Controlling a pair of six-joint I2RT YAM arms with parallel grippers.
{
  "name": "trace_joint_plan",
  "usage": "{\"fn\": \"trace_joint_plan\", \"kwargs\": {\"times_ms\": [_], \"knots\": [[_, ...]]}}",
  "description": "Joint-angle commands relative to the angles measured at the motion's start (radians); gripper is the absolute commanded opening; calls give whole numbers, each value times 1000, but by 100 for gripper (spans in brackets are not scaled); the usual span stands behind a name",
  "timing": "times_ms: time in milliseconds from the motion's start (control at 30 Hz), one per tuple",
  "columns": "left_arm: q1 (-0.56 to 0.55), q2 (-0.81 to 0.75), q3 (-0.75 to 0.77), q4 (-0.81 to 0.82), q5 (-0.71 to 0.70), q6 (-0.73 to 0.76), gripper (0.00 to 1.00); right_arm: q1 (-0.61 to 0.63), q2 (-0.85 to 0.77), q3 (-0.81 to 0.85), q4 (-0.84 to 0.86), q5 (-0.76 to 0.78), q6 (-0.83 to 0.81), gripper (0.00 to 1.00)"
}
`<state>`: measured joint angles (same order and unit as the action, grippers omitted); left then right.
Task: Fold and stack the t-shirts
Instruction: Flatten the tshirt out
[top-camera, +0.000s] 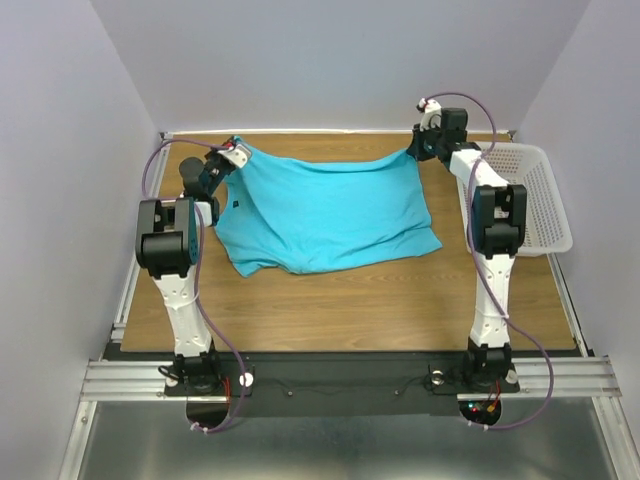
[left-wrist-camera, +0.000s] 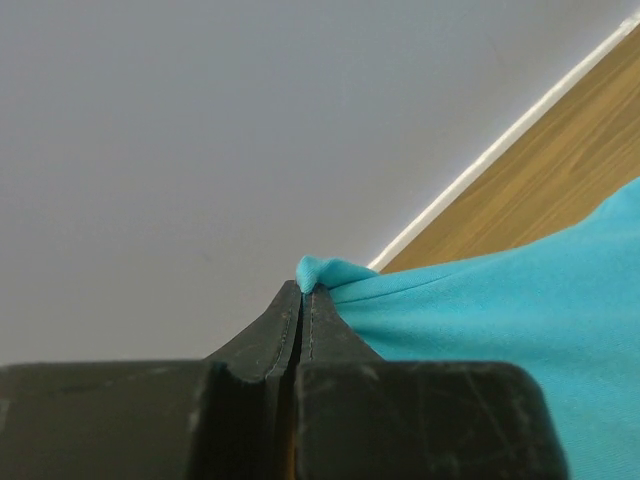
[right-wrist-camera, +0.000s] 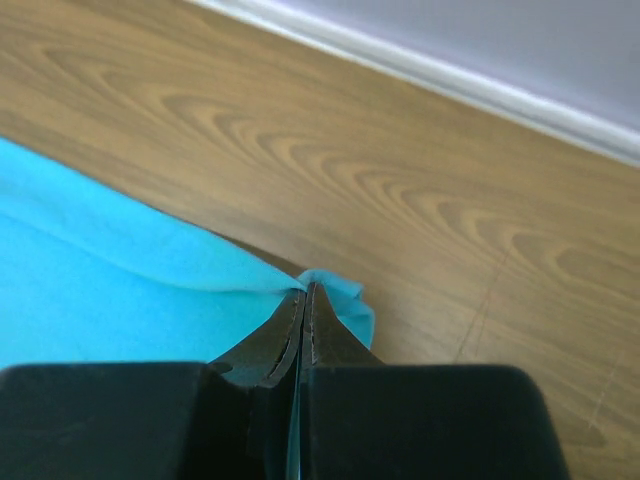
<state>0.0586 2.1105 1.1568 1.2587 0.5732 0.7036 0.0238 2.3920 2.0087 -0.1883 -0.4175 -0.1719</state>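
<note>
The wood-grain table (top-camera: 340, 305) is boxed in by pale grey walls (top-camera: 330, 60) on three sides. A metal rail (top-camera: 340, 378) is seen along the near edge, with both arm bases fixed at it.

One turquoise t-shirt (top-camera: 325, 210) is seen on the far half of the table, spread from the left side to about centre-right. It is picked up at two points of its far edge, one per gripper, and stretched between them. That edge sags slightly in the middle. The near part is laid on the wood, and an overlapped layer is visible along the near hem.

A white mesh basket (top-camera: 530, 195) is placed at the far right of the table, just beside the right arm (top-camera: 495, 250) and apart from the shirt.

The left arm (top-camera: 175, 260) is extended to the far left corner and the right arm to the far right.

On the left gripper (left-wrist-camera: 303, 288), the jaws are pressed together on a small pinch of turquoise cloth, bunched at the tips in the left wrist view. On the right gripper (right-wrist-camera: 306, 290), the jaws are likewise closed, with a tuft of shirt edge clamped at the tips over bare wood.

A small dark neck label (top-camera: 236, 205) is seen on the shirt's left part, near the left arm.
</note>
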Motion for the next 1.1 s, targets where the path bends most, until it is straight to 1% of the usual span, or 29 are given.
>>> {"fn": "trace_joint_plan", "kwargs": {"times_ms": [0,67,100,133,167,200,233,267,300,367,400,433,467,500,567,600,667,700,833,867,967,1067], "knots": [[7,-46,32,114,-27,19,0,11,-36,79,133,68,60,1],[15,-95,-34,194,-19,-45,0,11,-121,55,132,42,55,1],[20,-160,-63,258,-18,-79,0,10,-163,0,132,-8,29,1],[26,-199,-133,301,-32,-113,0,11,-219,-28,132,-36,17,1],[29,-240,-172,347,-47,-186,0,10,-306,-50,130,-76,15,1],[38,-335,-208,413,-67,-222,0,10,-347,-35,80,-86,34,1],[40,-386,-279,439,-100,-249,0,8,-378,-28,52,-93,49,1],[40,-438,-313,459,-116,-289,0,7,-455,-28,35,-102,64,1],[40,-545,-374,491,-131,-308,0,5,-491,-19,0,-122,80,1],[38,-654,-426,501,-141,-332,0,5,-565,-1,-51,-139,89,1],[38,-770,-469,496,-159,-352,0,5,-636,27,-94,-150,97,1],[37,-828,-485,487,-170,-360,0,7,-680,39,-120,-162,97,1],[38,-944,-499,469,-176,-359,0,4,-715,50,-144,-173,97,1],[38,-999,-506,444,-180,-354,0,5,-784,62,-186,-187,100,1],[38,-1105,-511,363,-200,-352,0,5,-830,119,-243,-211,107,0],[38,-1198,-508,335,-205,-354,0,7,-855,140,-293,-246,110,1],[38,-1268,-474,265,-222,-349,0,2,-896,189,-335,-265,118,0],[38,-1318,-459,251,-225,-349,0,-7,-904,240,-355,-305,123,1],[38,-1396,-369,186,-255,-355,0,-117,-924,349,-369,-412,166,1],[38,-1411,-358,180,-266,-352,0,-134,-924,369,-370,-455,167,1],[38,-1429,-329,142,-295,-348,0,-186,-935,423,-376,-509,202,1],[38,-1443,-335,111,-297,-346,0,-214,-933,443,-398,-501,203,1]]}}
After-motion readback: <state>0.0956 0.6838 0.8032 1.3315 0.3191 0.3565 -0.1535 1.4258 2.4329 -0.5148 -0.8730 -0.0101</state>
